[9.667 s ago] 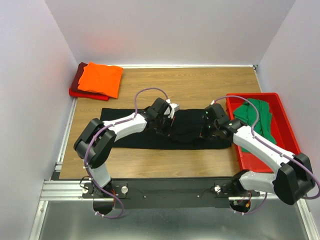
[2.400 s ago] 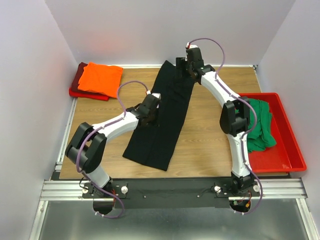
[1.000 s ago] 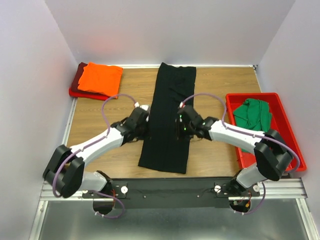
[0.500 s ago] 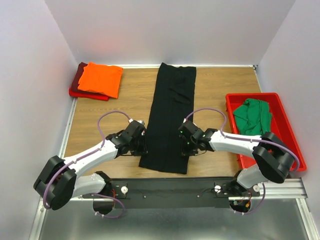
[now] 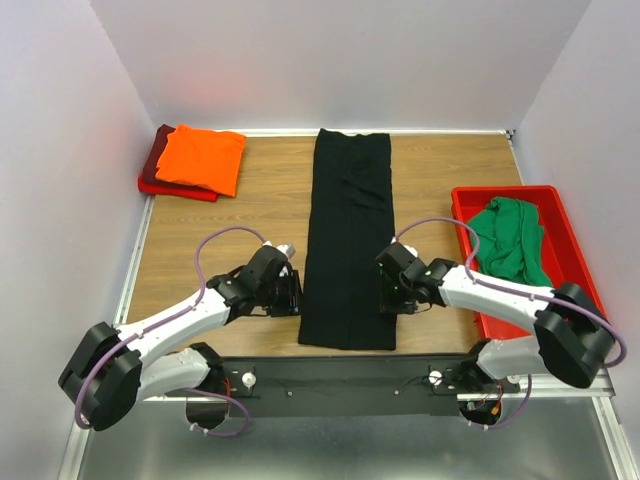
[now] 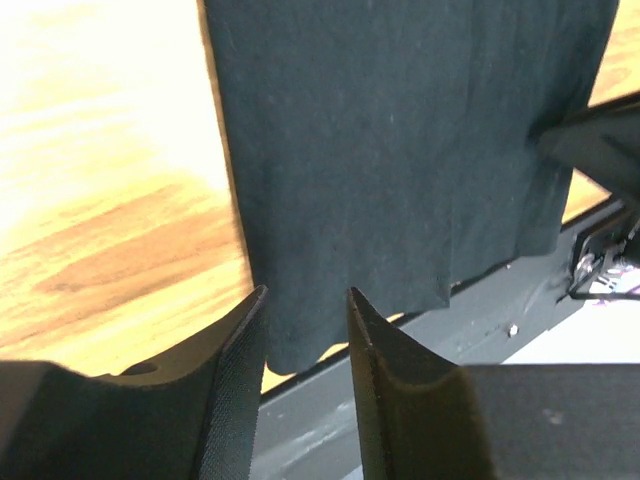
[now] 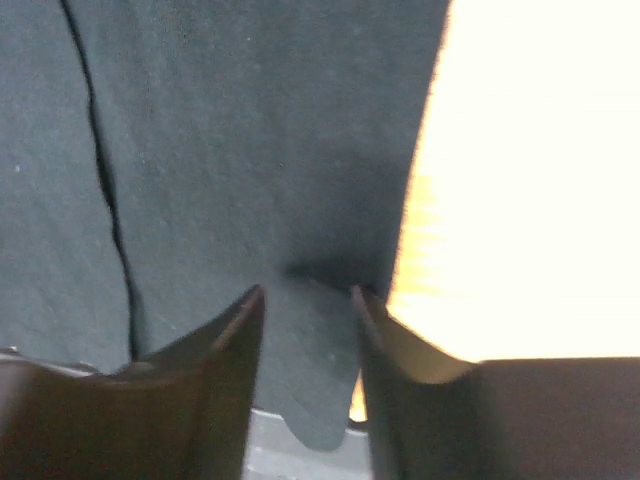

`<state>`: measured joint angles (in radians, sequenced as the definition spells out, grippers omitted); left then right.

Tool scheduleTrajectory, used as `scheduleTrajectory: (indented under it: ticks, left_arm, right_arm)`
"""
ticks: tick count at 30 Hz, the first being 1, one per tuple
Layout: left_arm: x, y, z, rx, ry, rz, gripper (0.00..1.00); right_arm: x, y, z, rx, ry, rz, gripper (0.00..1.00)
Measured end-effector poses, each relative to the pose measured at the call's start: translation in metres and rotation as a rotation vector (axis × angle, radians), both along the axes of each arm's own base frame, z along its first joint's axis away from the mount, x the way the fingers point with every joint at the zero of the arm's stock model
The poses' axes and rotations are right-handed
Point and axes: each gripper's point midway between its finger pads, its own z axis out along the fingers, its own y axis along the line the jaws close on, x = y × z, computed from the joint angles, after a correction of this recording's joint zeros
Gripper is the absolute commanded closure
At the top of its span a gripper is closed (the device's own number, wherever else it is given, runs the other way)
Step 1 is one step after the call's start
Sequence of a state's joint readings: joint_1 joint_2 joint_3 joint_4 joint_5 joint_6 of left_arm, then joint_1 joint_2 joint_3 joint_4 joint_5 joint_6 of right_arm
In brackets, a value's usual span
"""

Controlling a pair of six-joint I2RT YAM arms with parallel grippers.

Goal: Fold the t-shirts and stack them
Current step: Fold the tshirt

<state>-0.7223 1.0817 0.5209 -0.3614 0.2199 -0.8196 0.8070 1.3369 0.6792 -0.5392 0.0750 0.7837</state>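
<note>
Green t-shirt (image 5: 512,245) inside red bin (image 5: 566,255)

Black t-shirt (image 5: 347,245): plain black, dark grey-teal in wrist views.
Orange t-shirt (image 5: 203,157): plain bright orange.
Dark red t-shirt (image 5: 158,160): plain dark red.
Green t-shirt (image 5: 512,240): plain green.
Bin (image 5: 480,190): glossy red.
Table (image 5: 240,215): light brown, wood-grain streaks.
Left arm (image 5: 190,315), right arm (image 5: 500,295): white shells, black joints.
Walls (image 5: 330,60): pale grey-lilac.
Rail (image 5: 120,378): silver-grey.
</note>
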Motion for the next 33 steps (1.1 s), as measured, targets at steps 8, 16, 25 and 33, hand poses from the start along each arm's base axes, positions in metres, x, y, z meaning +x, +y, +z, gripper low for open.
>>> scheduleTrajectory:
  ticks: [8,16,25,33]
  left_arm:
    - [-0.017,-0.005,-0.002,-0.007,0.016,-0.058,0.52]
    - [-0.037,0.003,-0.016,0.04,0.095,-0.06,0.54]
    - [-0.051,0.005,-0.026,0.09,0.149,-0.061,0.59]
    - [-0.058,0.008,-0.035,0.115,0.176,-0.064,0.65]
  right_arm:
    - [-0.003,-0.007,0.031,0.049,-0.033,-0.01,0.42]
    - [-0.035,-0.016,0.026,0.094,0.055,-0.008,0.42]
    - [-0.07,-0.031,-0.003,0.076,0.195,-0.024,0.45]
    - [-0.078,-0.028,-0.008,0.101,0.23,-0.031,0.5]
